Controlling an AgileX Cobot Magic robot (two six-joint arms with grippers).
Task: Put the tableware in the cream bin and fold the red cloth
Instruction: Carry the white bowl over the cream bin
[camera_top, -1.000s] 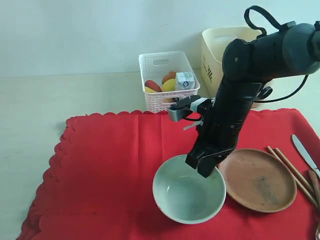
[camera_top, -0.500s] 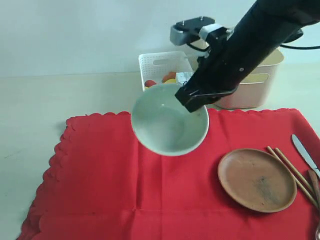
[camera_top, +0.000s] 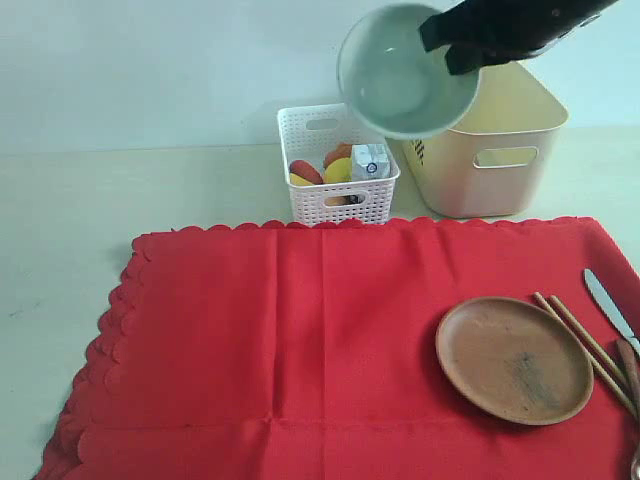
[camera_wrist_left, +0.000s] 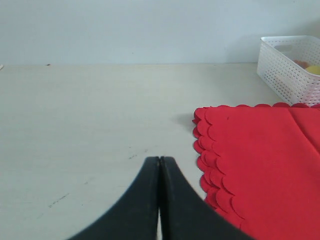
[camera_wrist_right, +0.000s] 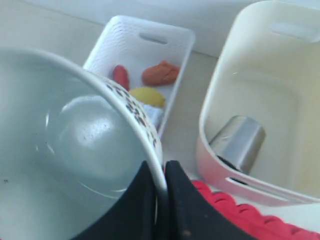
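- Has the left pincer (camera_wrist_left: 160, 160) out of the exterior view, past its left edge. Jaws pressed flat together on nothing, well above bare bench (camera_wrist_left: 75, 125), near the scalloped corner of the cloth (camera_wrist_left: 260, 150). Probably parked clear while the other arm works.
- Shows the cloth spread flat and unfolded across the lower frame. Makes sense, with tableware lying on its right part; folding has to wait for that.
- Passes over the basket (camera_top: 340, 205) at upper centre, on the bench behind the cloth, with food (camera_top: 337, 170) and a carton (camera_top: 369, 162) inside. None of it tableware.
- Holds the bowl (camera_top: 400, 75) high at top centre-right, tipped with its mouth toward the camera, above the gap between basket and bin. High enough, apparently, to clear the bin's wall; cannot tell from here whether it is over the opening yet.
- Pinches the bowl's rim in the right pincer (camera_top: 445, 50), jaws narrow on the thin wall, one finger inside and one outside by the right wrist view. Suits a bowl too wide to span.
- Heads for the bin (camera_top: 450, 180) at upper right, with a cup (camera_wrist_right: 239, 142) on its side on the floor inside; worth minding when lowering.
- Leaves plate (camera_top: 515, 360), chopsticks (camera_top: 585, 345) and knife (camera_top: 610, 305) at lower right on the cloth, not yet binned.
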